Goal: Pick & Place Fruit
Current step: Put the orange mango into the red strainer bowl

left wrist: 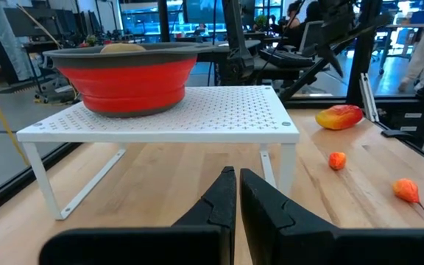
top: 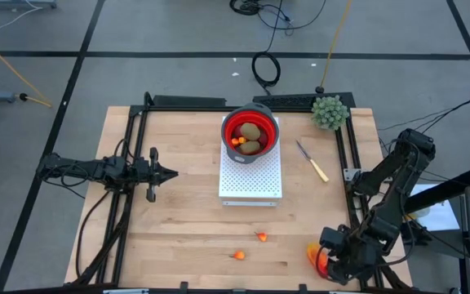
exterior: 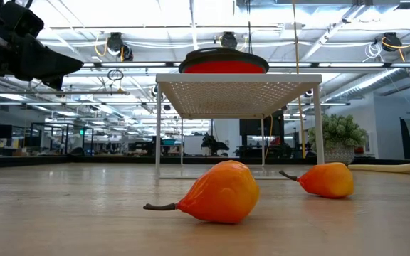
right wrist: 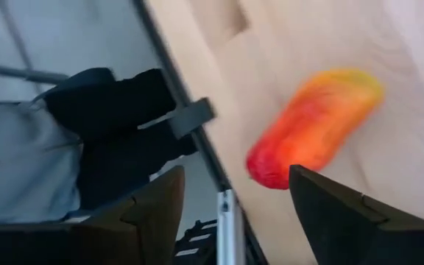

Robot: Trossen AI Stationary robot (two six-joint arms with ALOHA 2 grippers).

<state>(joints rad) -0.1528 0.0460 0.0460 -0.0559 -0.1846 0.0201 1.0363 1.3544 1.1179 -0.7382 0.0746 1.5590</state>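
A red bowl [top: 250, 131] with brown-green ovals [top: 251, 131] and small orange pieces stands on a white perforated rack [top: 251, 184]. Two small orange fruits [top: 261, 237] [top: 239, 255] lie on the table near its front edge; they also show in the low view [exterior: 219, 192] [exterior: 326, 180]. A larger red-orange oblong fruit [top: 312, 252] lies at the near right. My right gripper [right wrist: 235, 180] is part open above it and to its right, and the fruit [right wrist: 311, 129] lies on the wood ahead of the fingers, apart from them. My left gripper [top: 166, 172] is shut and empty at the table's left, pointing toward the rack.
A yellow-handled knife [top: 313, 162] lies right of the rack. A green spiky plant [top: 330, 113] stands at the far right corner. A black frame [top: 352, 175] runs along the table's edges, close beside my right gripper. Bare wood lies between the rack and the near edge.
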